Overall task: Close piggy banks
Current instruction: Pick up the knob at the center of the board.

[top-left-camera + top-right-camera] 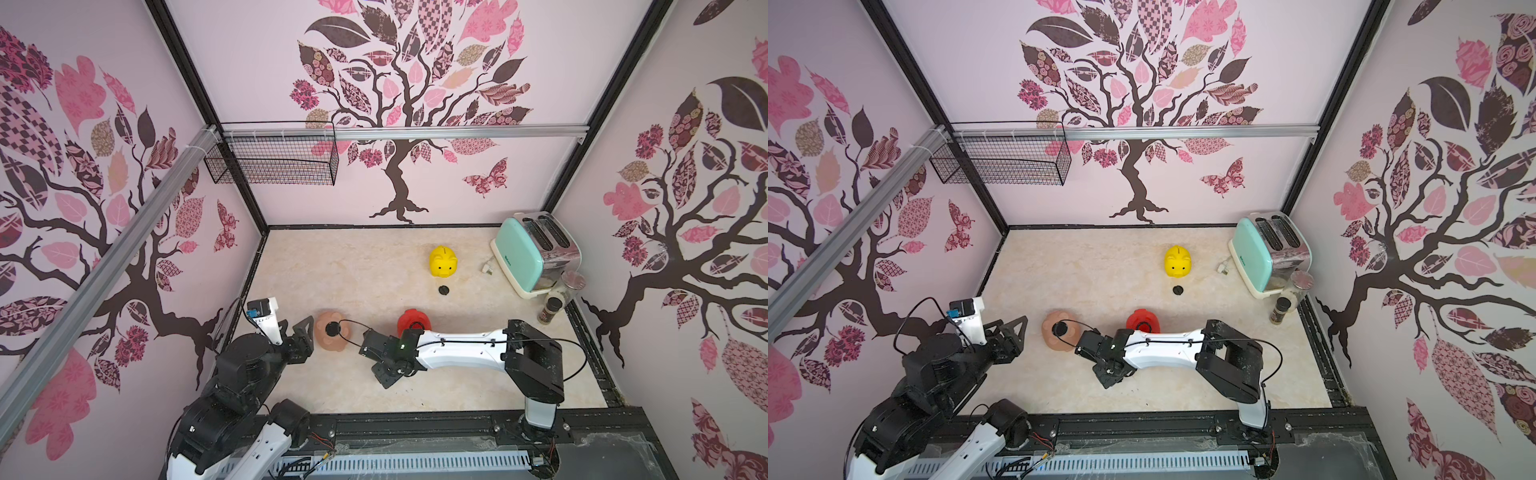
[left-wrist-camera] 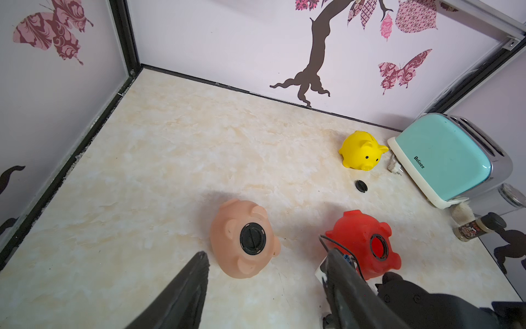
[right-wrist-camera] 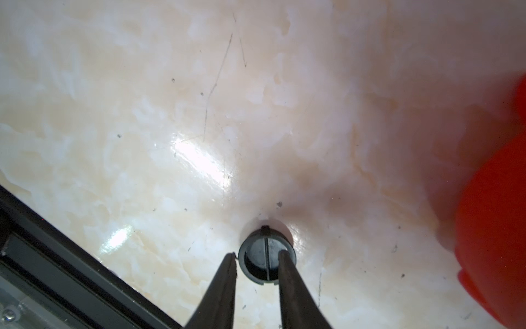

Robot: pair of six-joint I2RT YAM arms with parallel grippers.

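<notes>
Right gripper (image 3: 258, 254): low over the surface (image 3: 170, 114), just beside the red piggy bank (image 3: 495, 228). Its jaws are drawn narrow and straddle one side of a black plug (image 3: 257, 267) that lies on the surface. One finger (image 3: 225, 284) stands just outside the plug's rim and the other reaches over its hollow middle. They do not yet pinch the rim.
Left gripper (image 2: 267, 254): beyond the peach-pink piggy bank (image 2: 236, 250) as seen from the red one. The jaws are released and spread wide, holding nothing and touching nothing.
Red piggy bank: tipped over on the surface, with its round belly hole (image 2: 378, 246) open and facing up.
Peach-pink piggy bank: near the red one on the left arm's side, apart from it. It is tipped belly-up with a fitted plug (image 2: 252, 238) seated in its hole.
Yellow piggy bank (image 1: 443, 261): well behind the red one, toward the back wall, upright on its feet with the coin slot on top.
Loose plug (image 1: 444, 289): between the red bank and the yellow one, closer to the yellow.
Toaster (image 1: 528, 253): farther from the red bank than the yellow one, in the back corner on the right arm's side.
</notes>
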